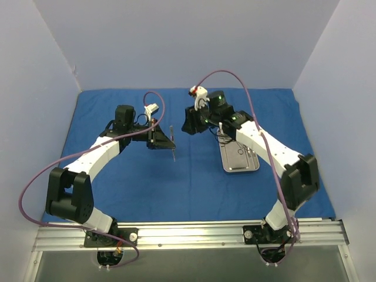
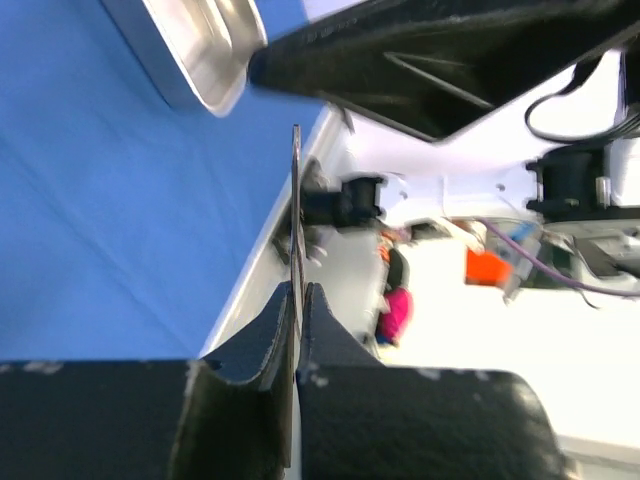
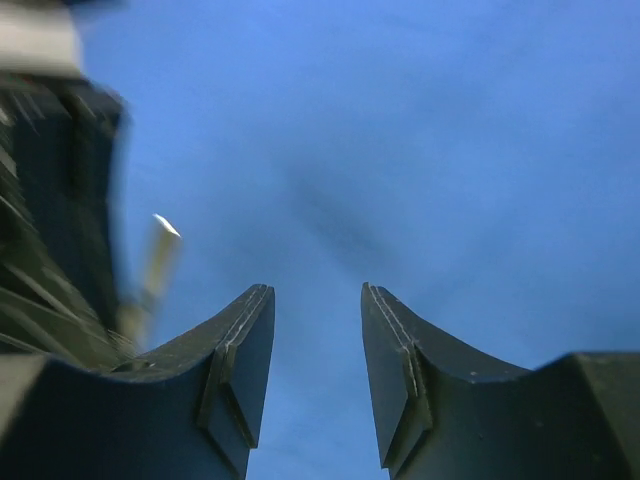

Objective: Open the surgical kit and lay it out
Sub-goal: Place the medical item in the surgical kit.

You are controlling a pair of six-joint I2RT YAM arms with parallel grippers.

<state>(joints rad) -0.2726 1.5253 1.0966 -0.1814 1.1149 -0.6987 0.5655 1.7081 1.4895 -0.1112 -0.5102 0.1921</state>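
Note:
The deep-blue drape (image 1: 188, 182) lies spread flat over the table. The steel tray (image 1: 230, 165) sits on it right of centre, with thin silver instruments (image 1: 245, 154) lying inside. My left gripper (image 1: 166, 140) is shut on one thin silver instrument (image 1: 173, 147), held above the cloth. In the left wrist view the jaws (image 2: 300, 290) pinch that instrument (image 2: 296, 200) edge-on, with the tray (image 2: 200, 60) at top left. My right gripper (image 1: 189, 124) hovers just right of it. Its fingers (image 3: 315, 292) stand open over bare cloth, and the instrument tip (image 3: 160, 245) is blurred to their left.
Pale walls enclose the table on three sides. The right arm's black link (image 2: 450, 60) crosses the top of the left wrist view. The metal base rail (image 1: 188, 232) runs along the near edge, and purple cables (image 1: 235, 79) loop over both arms.

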